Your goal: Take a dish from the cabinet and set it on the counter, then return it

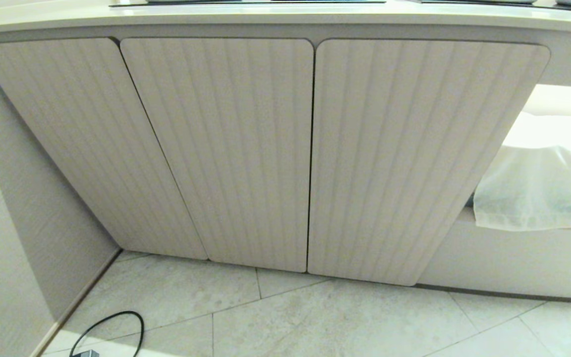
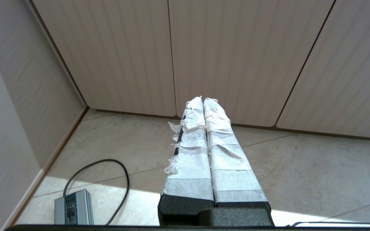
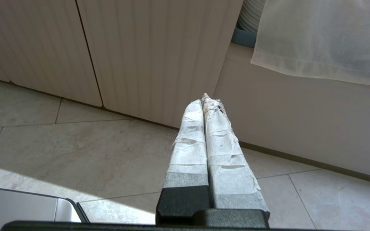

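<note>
Both taped grippers, left gripper [image 2: 203, 100] and right gripper [image 3: 206, 100], are hanging closed and empty above the floor [image 1: 345, 322], facing the shut cabinet [image 1: 226, 148] under the counter [image 1: 285, 17].

Neither arm shows in the head view. In its wrist view, the left gripper [image 2: 203, 100] points forward and slightly down, its two tape-wrapped fingers [image 2: 189, 150] pressed together along their whole length, holding nothing. The right gripper [image 3: 202, 101] has the same pose, its taped fingers [image 3: 223, 147] also closed flat against each other and empty.
</note>
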